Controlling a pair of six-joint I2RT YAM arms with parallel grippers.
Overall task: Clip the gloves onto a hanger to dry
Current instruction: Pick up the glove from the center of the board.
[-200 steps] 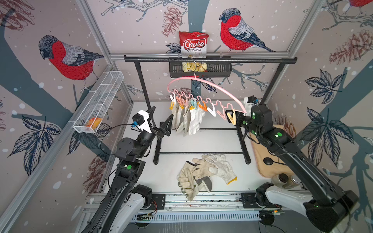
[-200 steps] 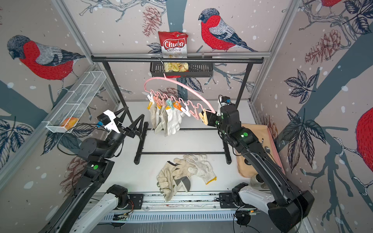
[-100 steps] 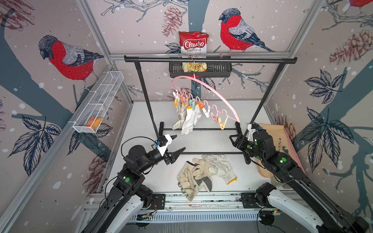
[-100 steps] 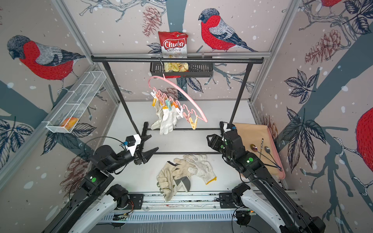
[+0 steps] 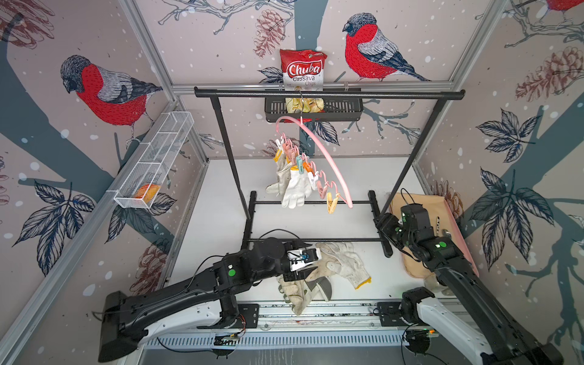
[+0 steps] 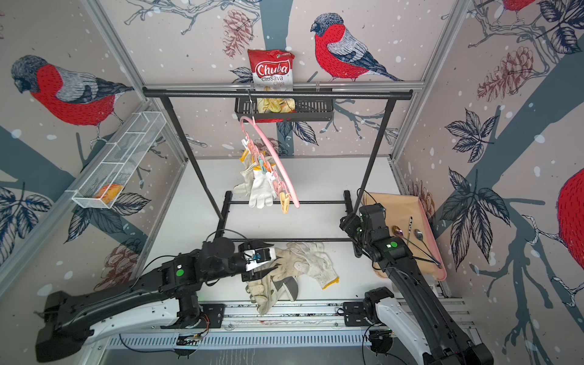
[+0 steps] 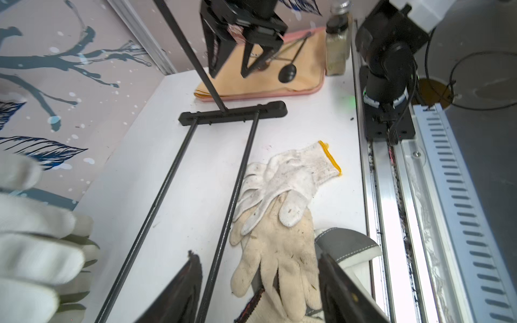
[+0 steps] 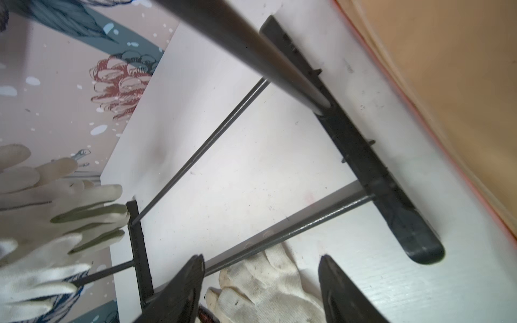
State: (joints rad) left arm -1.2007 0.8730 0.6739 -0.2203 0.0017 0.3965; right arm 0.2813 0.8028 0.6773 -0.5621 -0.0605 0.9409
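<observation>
The pink hanger (image 5: 319, 148) (image 6: 275, 159) hangs by its hook from the black rack, turned nearly end-on. At least three pale gloves (image 5: 292, 186) (image 6: 257, 189) are clipped to its pastel pegs. More gloves (image 5: 338, 264) (image 6: 305, 262) lie in a heap on the table: a knit glove with a yellow cuff (image 7: 296, 173), a cream glove (image 7: 279, 246) and a canvas glove with a grey cuff (image 7: 345, 243). My left gripper (image 5: 308, 271) (image 6: 268, 268) (image 7: 260, 282) is open well above the heap, the cream glove lying below its fingers. My right gripper (image 5: 378, 221) (image 6: 344, 221) (image 8: 261, 268) is open and empty by the rack's right foot.
The black rack (image 5: 328, 94) has two low crossbars (image 7: 237, 179) and feet (image 8: 372, 173) on the table. A tan mat (image 6: 407, 218) with spoons lies at the right, a spice jar (image 7: 337, 44) beside it. A chips bag (image 5: 303, 69) and a wire basket (image 5: 155, 161) hang on the walls.
Both arms have come down from the hanger towards the table. The left gripper has moved over the glove heap, the right to the rack's foot. The freed hanger has swung round.
</observation>
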